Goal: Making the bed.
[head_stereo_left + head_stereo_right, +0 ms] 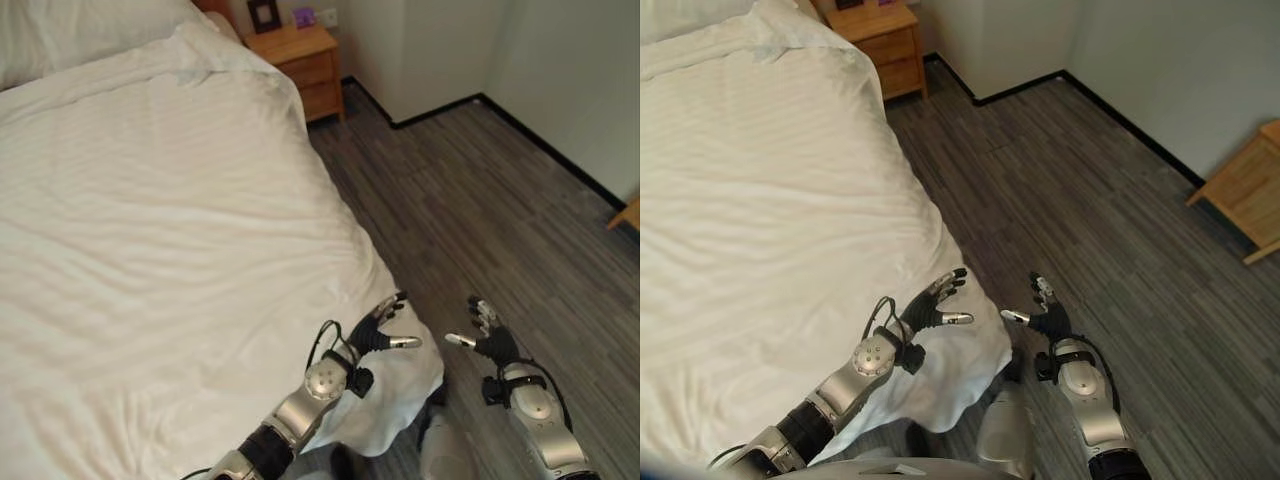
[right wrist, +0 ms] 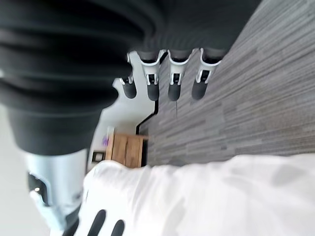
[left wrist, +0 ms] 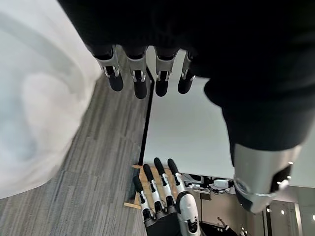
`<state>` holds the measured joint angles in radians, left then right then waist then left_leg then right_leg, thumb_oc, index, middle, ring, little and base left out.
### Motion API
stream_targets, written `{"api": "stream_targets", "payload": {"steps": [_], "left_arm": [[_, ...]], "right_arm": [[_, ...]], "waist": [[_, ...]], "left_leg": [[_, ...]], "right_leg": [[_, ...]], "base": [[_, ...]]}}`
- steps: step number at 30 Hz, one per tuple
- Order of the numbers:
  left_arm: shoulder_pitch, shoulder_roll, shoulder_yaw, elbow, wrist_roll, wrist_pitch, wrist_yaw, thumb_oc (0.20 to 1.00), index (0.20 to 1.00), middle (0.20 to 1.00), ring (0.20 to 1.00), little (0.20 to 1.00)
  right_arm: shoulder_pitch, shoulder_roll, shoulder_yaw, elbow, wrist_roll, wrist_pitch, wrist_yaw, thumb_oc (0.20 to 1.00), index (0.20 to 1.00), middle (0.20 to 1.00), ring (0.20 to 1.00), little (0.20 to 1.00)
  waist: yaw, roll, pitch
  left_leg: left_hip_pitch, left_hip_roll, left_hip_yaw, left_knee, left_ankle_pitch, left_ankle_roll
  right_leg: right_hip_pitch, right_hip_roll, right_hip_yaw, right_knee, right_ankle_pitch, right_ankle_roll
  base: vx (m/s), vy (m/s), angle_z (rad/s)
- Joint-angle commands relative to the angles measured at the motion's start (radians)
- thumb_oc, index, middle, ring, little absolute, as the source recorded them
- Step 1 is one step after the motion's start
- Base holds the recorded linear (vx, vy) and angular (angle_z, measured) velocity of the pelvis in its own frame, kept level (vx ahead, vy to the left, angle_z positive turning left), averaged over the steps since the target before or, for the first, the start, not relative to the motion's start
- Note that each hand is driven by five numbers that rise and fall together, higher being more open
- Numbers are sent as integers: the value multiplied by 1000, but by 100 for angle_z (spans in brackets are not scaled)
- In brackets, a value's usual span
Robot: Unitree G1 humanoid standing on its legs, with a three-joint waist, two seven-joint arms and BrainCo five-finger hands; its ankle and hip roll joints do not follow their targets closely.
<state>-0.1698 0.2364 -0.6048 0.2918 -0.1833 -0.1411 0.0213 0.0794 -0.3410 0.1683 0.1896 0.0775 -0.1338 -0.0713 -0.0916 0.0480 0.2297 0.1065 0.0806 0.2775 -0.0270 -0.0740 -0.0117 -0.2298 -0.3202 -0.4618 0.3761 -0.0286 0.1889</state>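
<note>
White duvet (image 1: 150, 260) beside open fingers (image 1: 388, 312)

White duvet (image 1: 150, 230) over bed, on grey floor (image 1: 480, 200)

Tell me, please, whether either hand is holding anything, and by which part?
Nothing is held: the left hand and right hand are open beside the duvet.

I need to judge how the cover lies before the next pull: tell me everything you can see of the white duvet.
The white duvet looks like soft cotton with faint woven stripes. It covers the bed, lightly creased, rumpled near the pillow end. Its near corner hangs off the bed's edge toward the grey floor. The left hand is over that corner, fingers relaxed and holding nothing; whether it touches the cloth is unclear. The right hand is over the floor beside it.
</note>
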Motion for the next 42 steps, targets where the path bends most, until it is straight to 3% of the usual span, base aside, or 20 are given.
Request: {"api": "stream_targets", "payload": {"steps": [1,4,7,10,11,12,13,15,19,23,24,26,29,32,33,34,37,38,40,42], "left_arm": [[18,15,70,-62,-56,-34,-9,1000,1000,1000,1000,1000],[31,33,101,-86,-82,-32,-10,1000,1000,1000,1000,1000],[36,42,130,-102,-106,-39,7,1000,1000,1000,1000,1000],[33,38,163,-135,-158,-62,21,1000,1000,1000,1000,1000],[24,35,187,-165,-194,-81,46,1000,1000,1000,1000,1000],[23,35,187,-165,-194,-81,46,1000,1000,1000,1000,1000],[-8,30,206,-185,-203,-100,86,1000,1000,1000,1000,1000],[-20,27,210,-194,-194,-107,103,1000,1000,1000,1000,1000],[-21,3,201,-203,-196,-124,131,1000,1000,1000,1000,1000],[-31,-18,175,-179,-200,-119,130,1000,1000,1000,1000,1000],[-21,-28,155,-170,-211,-111,118,1000,1000,1000,1000,1000],[2,-29,138,-162,-208,-104,99,1000,1000,1000,1000,1000],[21,-29,128,-149,-227,-87,93,1000,1000,1000,1000,1000],[24,-11,114,-142,-260,-69,80,1000,1000,1000,1000,1000],[22,-8,108,-138,-257,-62,78,1000,1000,1000,1000,1000],[20,0,99,-144,-252,-59,76,1000,1000,1000,1000,1000],[11,6,105,-144,-244,-62,90,1000,1000,1000,1000,1000],[0,9,102,-141,-243,-62,90,1000,1000,1000,1000,1000],[-1,8,103,-130,-236,-60,82,1000,1000,1000,1000,1000],[13,14,114,-131,-234,-66,72,1000,1000,1000,1000,1000]], "right_arm": [[-48,-30,-3,-82,40,-59,31,1000,1000,1000,1000,1000],[-71,-51,7,-89,-10,-54,11,1000,1000,1000,1000,1000],[-79,-71,13,-100,-58,-45,0,1000,1000,1000,1000,1000],[-88,-97,-2,-112,-116,-38,-30,1000,1000,1000,1000,1000],[-76,-116,-21,-130,-143,-42,-53,1000,1000,1000,1000,1000],[-76,-116,-21,-130,-143,-42,-53,1000,1000,1000,1000,1000],[-62,-139,-34,-163,-163,-41,-64,1000,1000,1000,1000,1000],[-55,-147,-39,-166,-168,-39,-66,1000,1000,1000,1000,1000],[-16,-169,-45,-184,-181,-39,-61,1000,1000,1000,1000,1000],[-12,-177,-35,-168,-188,-35,-63,1000,1000,1000,1000,1000],[-21,-177,-20,-141,-195,-34,-72,1000,1000,1000,1000,1000],[-47,-169,-13,-127,-198,-26,-77,1000,1000,1000,1000,1000],[-56,-149,2,-121,-206,-22,-78,1000,1000,1000,1000,1000],[-78,-128,19,-94,-201,-16,-77,1000,1000,1000,1000,1000],[-90,-125,25,-84,-206,-13,-80,1000,1000,1000,1000,1000],[-93,-126,20,-96,-220,-9,-70,1000,1000,1000,1000,1000],[-91,-116,6,-107,-213,-5,-72,1000,1000,1000,1000,1000],[-75,-109,-2,-122,-201,-5,-74,1000,1000,1000,1000,1000],[-62,-104,-6,-124,-196,-6,-74,1000,1000,1000,1000,1000],[-52,-99,-16,-123,-191,-2,-77,1000,1000,1000,1000,1000]], "waist": [[44,-22,-43],[84,-22,-76],[91,-27,-95],[96,-24,-91],[107,-23,-69],[106,-21,-69],[111,-32,-37],[105,-38,-30],[121,-59,-8],[133,-55,-4],[144,-35,-11],[164,-23,-26],[181,-35,-34],[209,-64,-42],[213,-68,-40],[192,-55,-20],[139,-1,7],[122,3,14],[100,-11,8],[74,-20,-3]], "left_leg": [[24,6,14,-50,20,-14],[16,28,98,-40,39,-30],[28,49,138,-13,31,-43],[8,104,170,145,33,-80],[-53,189,153,335,129,-122],[-55,192,151,339,127,-123],[-133,242,74,502,233,-148],[-155,246,50,543,234,-146],[-253,136,-52,556,152,-115],[-298,27,-72,352,86,-75],[-301,-14,-38,197,136,-70],[-298,-30,0,86,166,-55],[-262,-53,-6,69,173,-29],[-208,-67,15,35,146,8],[-176,-74,11,13,136,22],[-123,-82,-25,-26,123,45],[-78,-41,-70,-54,109,39],[-54,-51,-102,-58,91,35],[-24,-71,-143,-60,62,19],[8,-77,-192,-60,22,1]], "right_leg": [[154,56,76,-108,48,13],[213,45,-24,-199,41,8],[256,86,-8,-304,40,-3],[291,124,43,-386,32,-30],[334,160,60,-434,18,-64],[334,163,59,-435,19,-65],[353,176,88,-452,5,-96],[354,177,105,-456,0,-101],[358,179,202,-461,-12,-104],[379,203,259,-463,-38,-91],[401,240,265,-463,-59,-89],[447,288,275,-463,-102,-93],[478,297,279,-440,-117,-98],[445,307,264,-267,-120,-51],[401,294,250,-159,-100,2],[297,274,258,50,-10,73],[129,274,278,222,24,73],[82,220,283,141,-1,41],[67,184,306,-70,-18,-10],[67,167,359,-271,32,-5]], "base": [[-193,-175,-82],[-35,-164,-120],[23,-171,-128],[76,-297,-134],[42,-187,-110],[33,-322,-83],[2,-191,-63],[4,-135,-56],[75,-75,-66],[237,-38,-60],[356,-32,-22],[417,-59,-11],[356,-32,-28],[214,-25,-44],[259,10,-18],[226,11,-18],[223,-14,58],[506,-116,163],[460,-228,95],[440,-242,98]]}}
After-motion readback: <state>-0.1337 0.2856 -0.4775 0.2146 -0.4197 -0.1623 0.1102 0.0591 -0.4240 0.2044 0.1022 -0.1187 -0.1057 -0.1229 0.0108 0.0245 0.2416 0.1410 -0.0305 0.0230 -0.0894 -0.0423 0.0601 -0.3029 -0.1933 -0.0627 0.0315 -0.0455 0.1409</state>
